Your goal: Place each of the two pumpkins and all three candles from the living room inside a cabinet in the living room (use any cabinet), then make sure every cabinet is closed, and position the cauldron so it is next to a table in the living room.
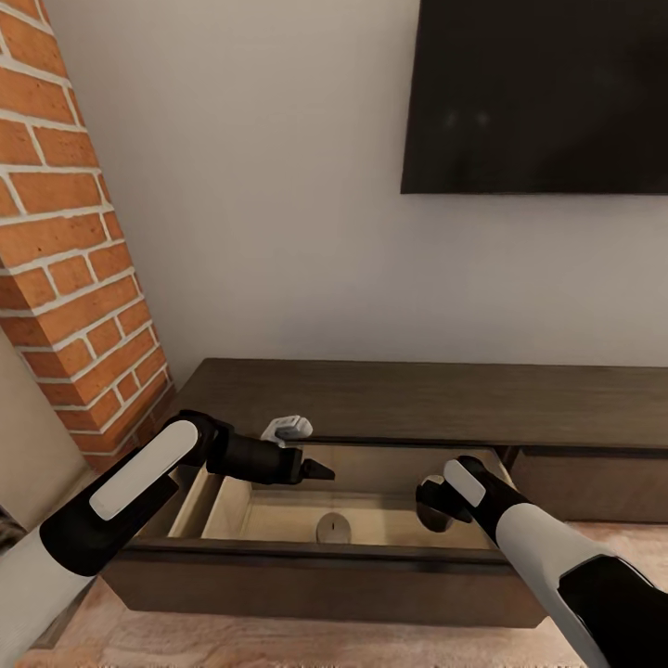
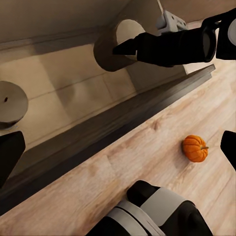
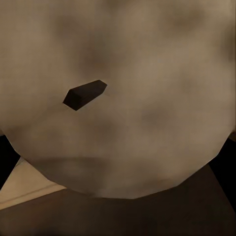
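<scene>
— What do the wrist cameras give me that the head camera doesn't?

— From the head I see the long dark cabinet [image 1: 417, 399] with its drawer [image 1: 306, 557] pulled open and one stubby candle [image 1: 333, 528] standing on the tan floor inside. My left wrist adds a small orange pumpkin [image 2: 195, 148] lying on the pale wood floor [image 2: 147, 177] in front of the drawer, well apart from it.

— And the right hand?

— The right gripper [image 3: 118, 147] is clamped on a second candle [image 3: 123, 98], held over the drawer's right end; that wrist camera sits so close I get a mottled beige disc with a dark wick. My left wrist sees the same candle from the side, a short cylinder between black fingers [image 2: 125, 48].

— Left hand?

— The left gripper [image 1: 320, 470] hovers over the drawer's left part, fingers spread, holding nothing.

— Surroundings?

— Rough brick column [image 1: 65, 241] at left, black screen [image 1: 538, 93] on the plain wall (the small white object [image 1: 289, 428] seen against the cabinet top is part of my left gripper's wrist).
</scene>
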